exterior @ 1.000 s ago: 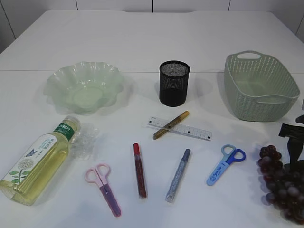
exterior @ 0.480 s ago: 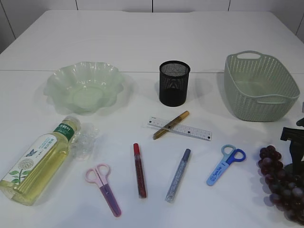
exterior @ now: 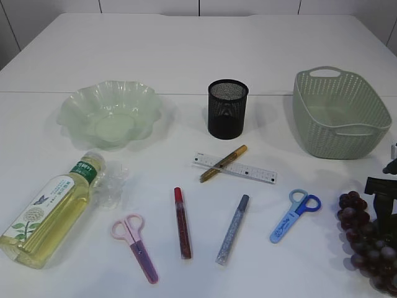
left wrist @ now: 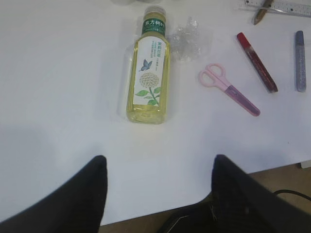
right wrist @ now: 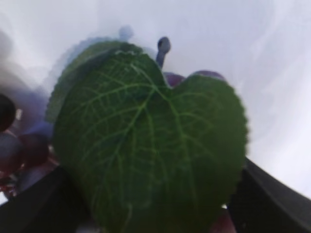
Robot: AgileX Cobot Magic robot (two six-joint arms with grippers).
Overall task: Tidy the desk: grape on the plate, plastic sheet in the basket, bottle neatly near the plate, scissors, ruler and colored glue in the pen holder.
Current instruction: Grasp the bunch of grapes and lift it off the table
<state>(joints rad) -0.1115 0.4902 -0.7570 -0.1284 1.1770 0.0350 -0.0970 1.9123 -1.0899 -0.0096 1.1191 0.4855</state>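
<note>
Nearest, right edge: right hand (exterior: pixel 386 197) has dropped lower onto the grape bunch (exterior: pixel 366 239) over the last second; its fingers spread on either side of the leaf (right wrist: pixel 150 145), nothing gripped yet. Looks like the grape pick-up is about to start. Left hand (left wrist: pixel 158 194) hangs wide and empty above the bottle (exterior: pixel 46 208). Farthest, across the worktop (exterior: pixel 186 49), the plate (exterior: pixel 110 113) waits.

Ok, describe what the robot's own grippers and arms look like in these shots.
The left gripper shows two broad, rounded fingers in matte black, and a thin black cable trails at the table edge beside them. The right gripper is also black and blocky, with angular finger pieces at the frame's right edge. No markings or labels are visible, and little of either arm shows.
</note>
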